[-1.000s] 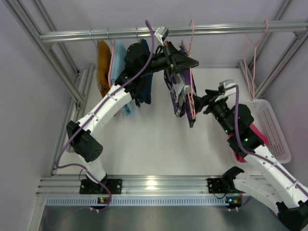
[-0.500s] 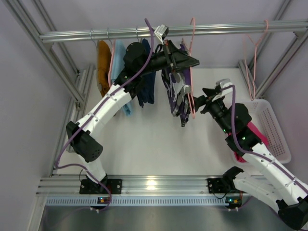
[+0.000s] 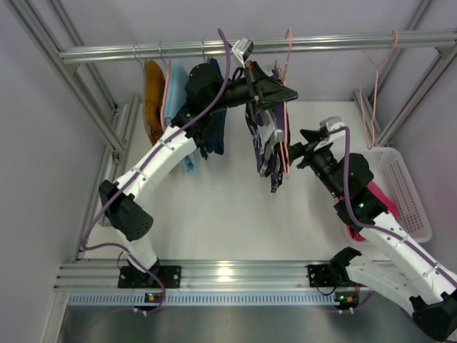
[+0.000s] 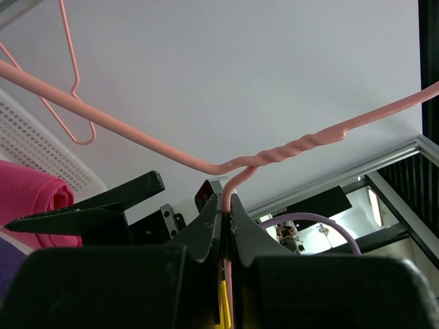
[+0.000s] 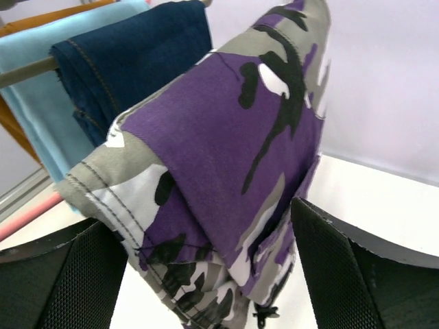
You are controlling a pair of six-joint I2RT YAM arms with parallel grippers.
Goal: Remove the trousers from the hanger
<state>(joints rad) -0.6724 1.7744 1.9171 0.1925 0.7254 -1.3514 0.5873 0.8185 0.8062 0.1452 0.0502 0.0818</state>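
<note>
Right, the purple camouflage trousers (image 5: 226, 151) hang draped over the pink hanger (image 4: 295, 147), which is hooked at the rail (image 3: 335, 44) over the far side of the table. My left gripper (image 4: 225, 205) is pinched closed on that hanger's wire just under its twisted neck. My right gripper (image 5: 199, 212) sits low at the cloth, jaws spread wide, one finger on each side of the folded legs, gripping nothing. Magenta trousers (image 3: 380, 200) lie in the white basket (image 3: 408, 191) off to the right
</note>
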